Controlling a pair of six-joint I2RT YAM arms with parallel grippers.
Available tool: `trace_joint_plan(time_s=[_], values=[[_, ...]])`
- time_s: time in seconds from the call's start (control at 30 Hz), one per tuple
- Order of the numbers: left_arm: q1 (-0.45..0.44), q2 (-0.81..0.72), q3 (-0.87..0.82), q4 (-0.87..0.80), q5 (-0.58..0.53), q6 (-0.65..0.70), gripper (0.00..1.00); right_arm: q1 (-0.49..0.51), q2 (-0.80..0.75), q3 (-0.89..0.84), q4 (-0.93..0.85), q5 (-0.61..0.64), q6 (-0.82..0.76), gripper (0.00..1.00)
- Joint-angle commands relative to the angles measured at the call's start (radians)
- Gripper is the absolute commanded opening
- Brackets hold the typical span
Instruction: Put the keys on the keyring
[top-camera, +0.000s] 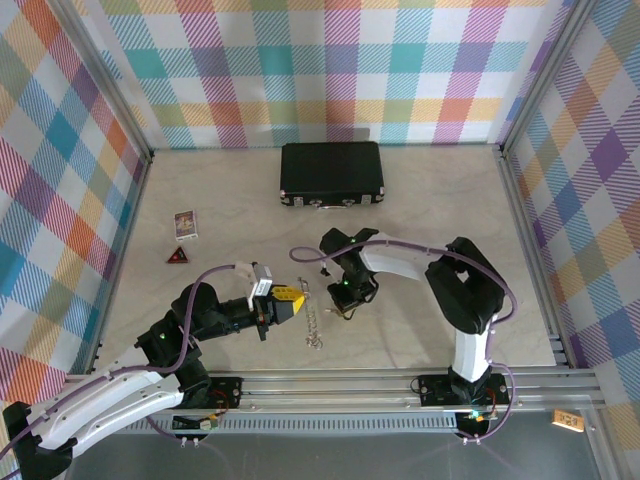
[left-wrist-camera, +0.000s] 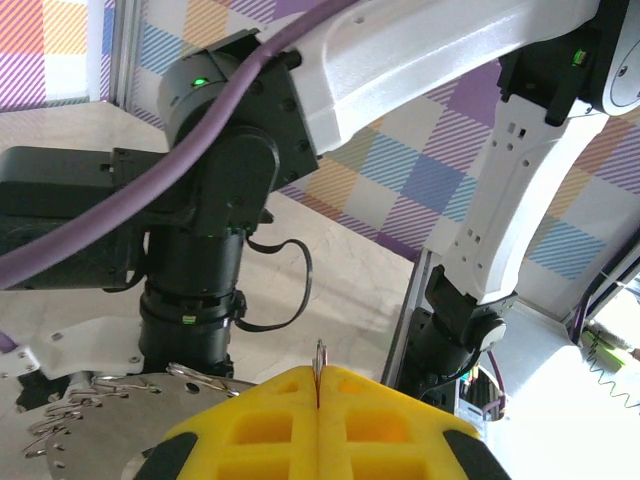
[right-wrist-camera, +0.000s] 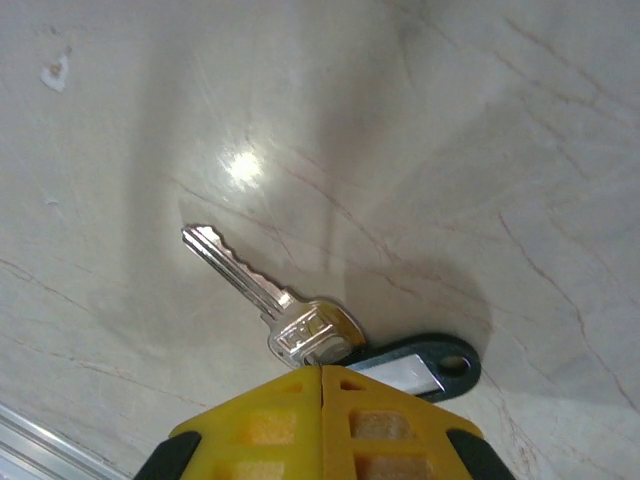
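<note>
Left gripper (top-camera: 290, 302): I read the yellow fingers (left-wrist-camera: 260, 430) as fully closed, seam to seam. A metal sliver (left-wrist-camera: 320, 356) stands edge-on out of the seam at the tips, pinched there. I cannot tell whether it is a key or a ring.

Right gripper (top-camera: 345, 295): it points down at the table (top-camera: 450, 200), jaws together with no gap in the right wrist view (right-wrist-camera: 320, 372). A single key (right-wrist-camera: 262, 287) lies flat on the table, blade away from the gripper and head touching the fingertips. A dark tag (right-wrist-camera: 425, 364) lies just beside the key head, also at the tips. I cannot tell whether either is clamped.

Keyring (top-camera: 314, 322): a metal disc with small rings, held up in the left gripper, just beside the left fingertips. In the left wrist view the keyring lies low and to the left of the fingers.

A black case (top-camera: 332, 173) sits well apart, toward the back.
</note>
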Motion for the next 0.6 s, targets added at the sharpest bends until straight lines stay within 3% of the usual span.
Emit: trace_joint_plan(time_s=[0.0,0.3,0.43,0.57], values=[[0.012,-0.016,-0.006,0.070,-0.005,-0.011,0.00,-0.002,-0.099,-0.091,0.082,0.042,0.042,0.00],[0.012,0.005,-0.011,0.089,0.000,-0.022,0.00,0.039,-0.515,-0.640,0.737,0.271,0.255,0.00],[0.012,0.012,-0.013,0.101,0.000,-0.026,0.00,0.056,-0.585,-0.780,0.958,0.363,0.272,0.00],[0.011,0.012,-0.012,0.102,-0.003,-0.030,0.00,0.057,-0.545,-0.833,1.101,0.338,0.267,0.00]])
